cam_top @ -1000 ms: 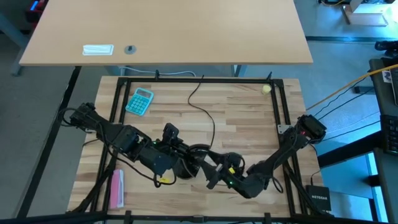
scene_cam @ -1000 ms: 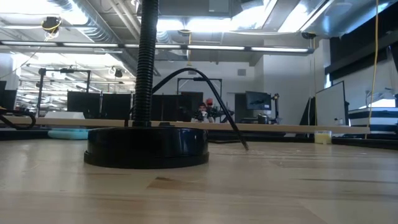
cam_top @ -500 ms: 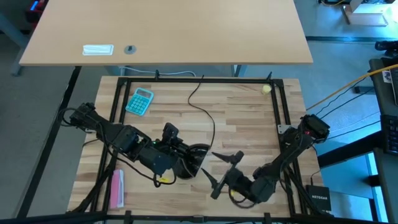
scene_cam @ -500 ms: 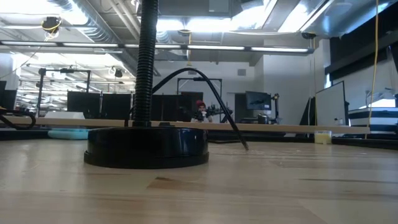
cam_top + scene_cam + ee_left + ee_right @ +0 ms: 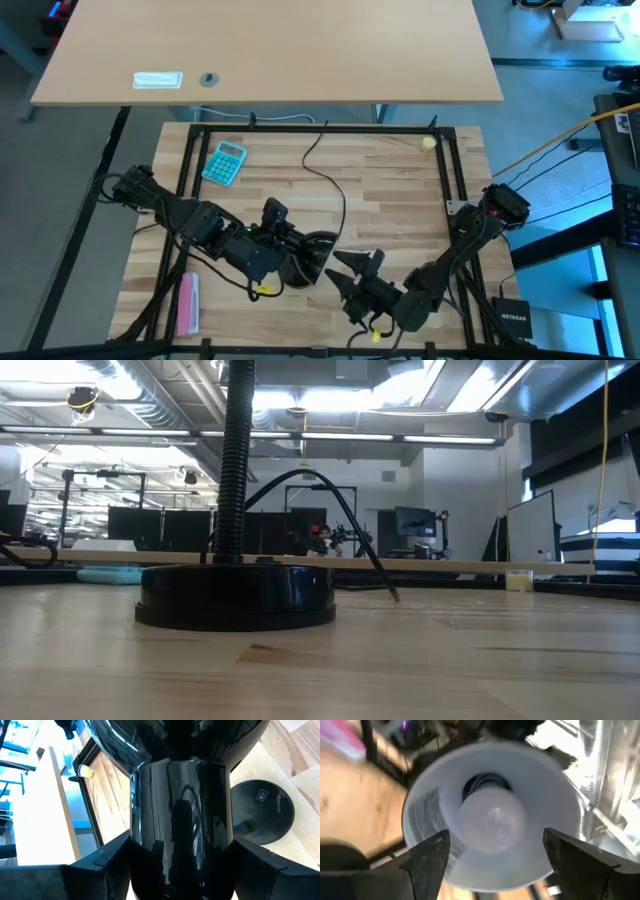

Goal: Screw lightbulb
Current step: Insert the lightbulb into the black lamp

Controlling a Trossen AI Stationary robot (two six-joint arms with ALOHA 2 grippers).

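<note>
The black lamp's shade (image 5: 303, 266) lies level above the table, its open mouth facing the table's right. Its white inside (image 5: 430, 815) shows in the right wrist view, with the white frosted lightbulb (image 5: 492, 822) sitting in the socket at its middle. My left gripper (image 5: 285, 255) is shut on the shade. My right gripper (image 5: 349, 276) is open just off the shade's mouth; its fingers (image 5: 427, 857) stand on either side of the bulb's line, short of it, touching nothing. The lamp's round base (image 5: 323, 243) rests flat on the table and also shows in the low view (image 5: 235, 598). My left gripper pinches the shade's narrow glossy neck (image 5: 180, 820) between its two fingers (image 5: 100, 865), one on each side. The fingers come down at a slant from the table's left and lie across the neck. The shade is held clear of the table, on its side, at the end of the gooseneck.
The lamp's black cord (image 5: 335, 190) runs from the base to the far edge. A teal calculator (image 5: 225, 162) lies far left, a small yellow ball (image 5: 428, 143) far right, a pink object (image 5: 188, 303) near left. Black frame rails (image 5: 190, 190) border the table.
My right gripper has moved a little toward the table's near edge, and it has turned. My left gripper and the shade have kept still.
</note>
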